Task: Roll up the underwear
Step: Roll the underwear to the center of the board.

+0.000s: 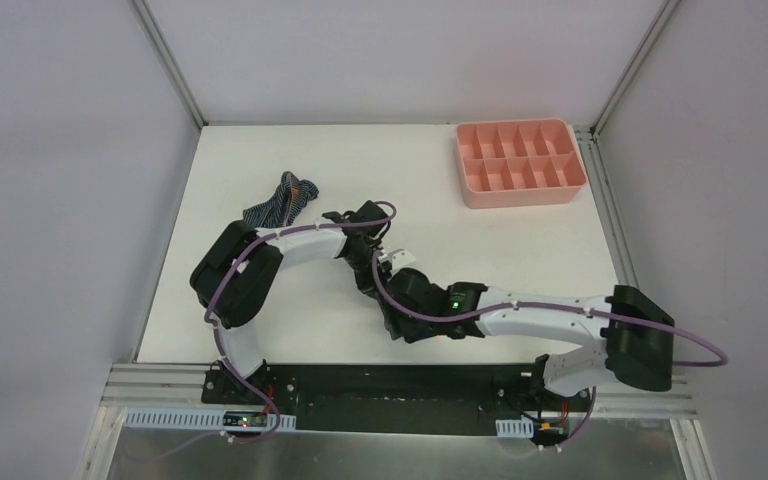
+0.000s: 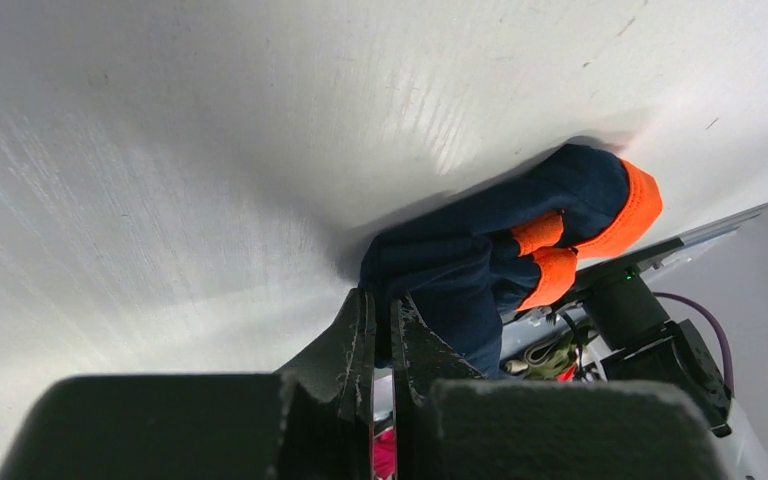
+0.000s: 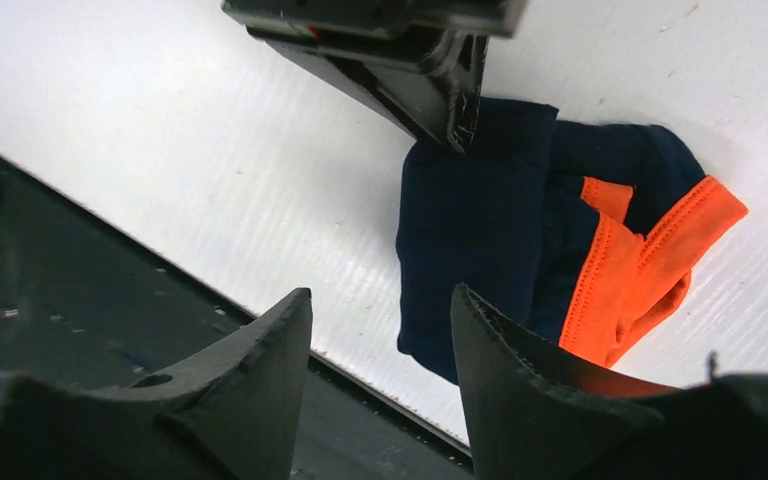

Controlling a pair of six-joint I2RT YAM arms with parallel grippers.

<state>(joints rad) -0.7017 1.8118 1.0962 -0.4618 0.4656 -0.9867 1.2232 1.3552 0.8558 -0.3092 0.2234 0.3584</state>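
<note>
The navy underwear with orange trim (image 3: 475, 250) lies folded into a small bundle on the white table, near its front edge. My left gripper (image 2: 382, 305) is shut, pinching the bundle's navy edge (image 2: 460, 265). In the right wrist view its fingertips (image 3: 460, 125) meet the cloth's far edge. My right gripper (image 3: 381, 292) is open and holds nothing. The bundle lies just beyond its right finger (image 3: 500, 350). From above, both grippers (image 1: 385, 285) crowd together mid-table and hide this bundle. The striped dark blue underwear (image 1: 285, 200) lies crumpled at the back left, untouched.
A pink compartment tray (image 1: 520, 163) stands at the back right corner. The table's front edge and the black base rail (image 3: 110, 310) run right below my right gripper. White walls enclose the table on three sides.
</note>
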